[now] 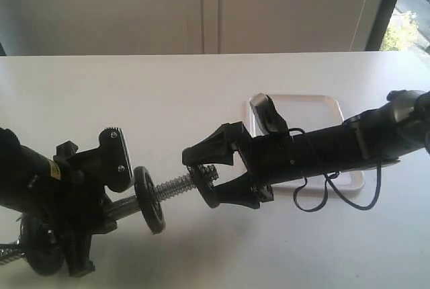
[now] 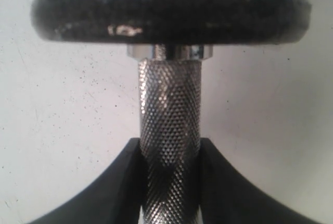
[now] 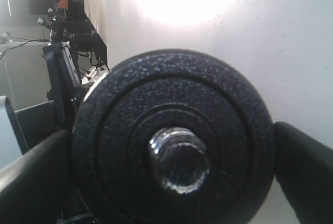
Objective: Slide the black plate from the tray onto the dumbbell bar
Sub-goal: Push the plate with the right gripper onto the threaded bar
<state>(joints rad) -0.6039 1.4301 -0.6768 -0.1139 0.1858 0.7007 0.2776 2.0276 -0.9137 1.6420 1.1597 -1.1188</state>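
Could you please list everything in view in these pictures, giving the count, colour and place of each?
round black iron weight plate with a centre hole: one, black, on the tip of the bar's threaded end, between the right end effector's fingers.
short silver-grey steel dumbbell bar: one, silver-grey, held over the table.
fitted black disc: one clearly seen, black, on the bar beside the left end effector.
shallow white rectangular plastic tray: one, white, on the table beneath the right arm.
white table: one, white, under everything.
left end effector: one, black, clamped on the bar's knurled middle.
right end effector: one, black, gripping the plate's rim.
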